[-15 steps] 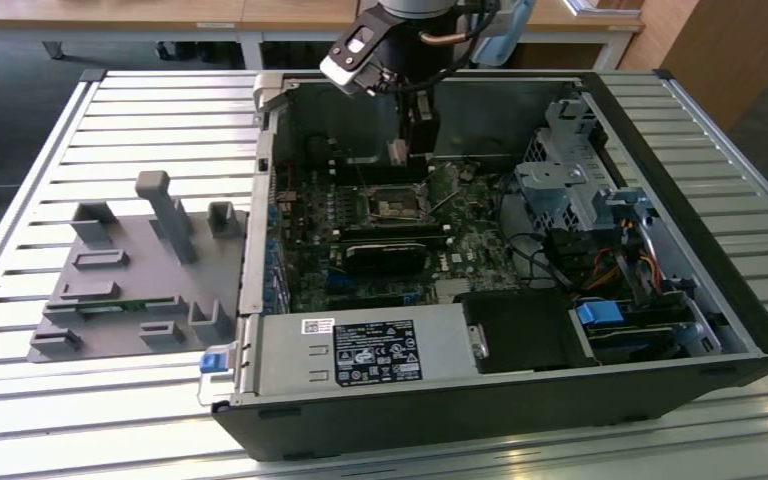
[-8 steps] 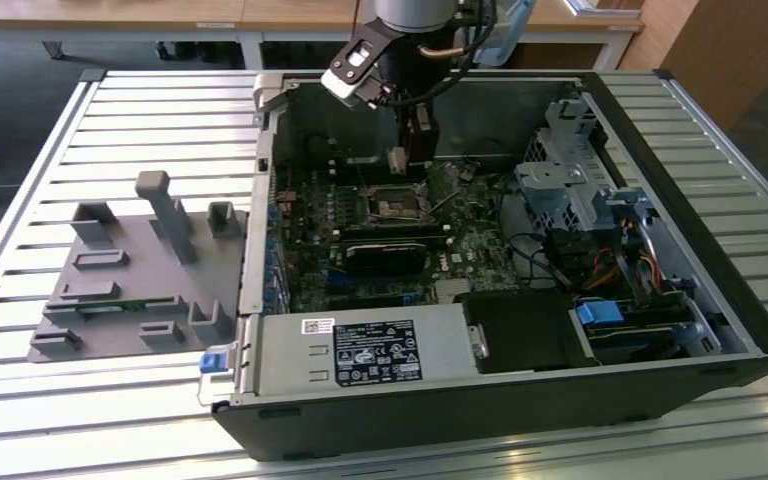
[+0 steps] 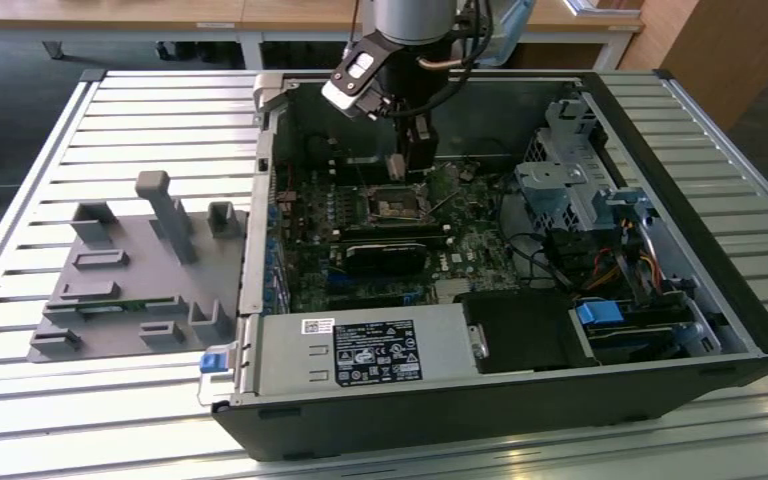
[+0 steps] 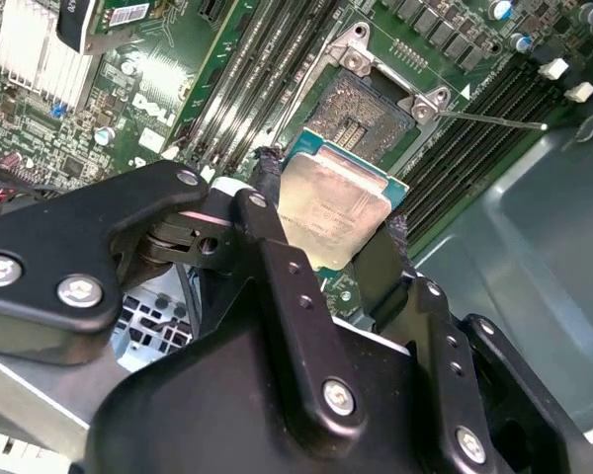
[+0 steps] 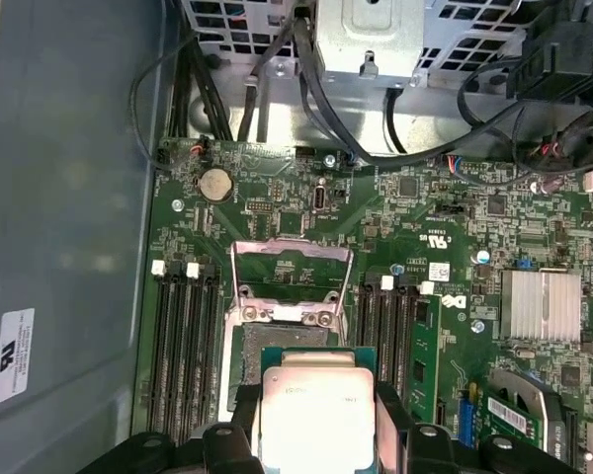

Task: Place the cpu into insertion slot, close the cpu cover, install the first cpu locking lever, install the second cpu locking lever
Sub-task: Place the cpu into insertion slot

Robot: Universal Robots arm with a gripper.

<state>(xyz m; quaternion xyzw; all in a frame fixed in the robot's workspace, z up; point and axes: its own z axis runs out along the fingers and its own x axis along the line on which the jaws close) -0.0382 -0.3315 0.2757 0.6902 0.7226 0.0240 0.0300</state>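
The small flat square cpu (image 4: 331, 202), topped in dull silver-grey metal, is clamped by two opposite edges between the black fingers (image 4: 277, 247) of the gripper (image 4: 331, 215); it is held just above the green circuit board and close beside the insertion slot (image 4: 361, 114), a small square dark socket with a metal rim, and it is not yet seated. In the first wrist view the thin square silver cpu cover (image 5: 293, 245) is seen raised open, so the slot is left uncovered; a thin silver locking lever (image 4: 494, 119) is swung clear of the slot. In the exterior view the board is seen inside an open black computer case (image 3: 491, 420) laid on a slatted metal bench (image 3: 117, 120); a grey moulded fixture (image 3: 131, 270) is set on the bench at the exterior view's left of the case.
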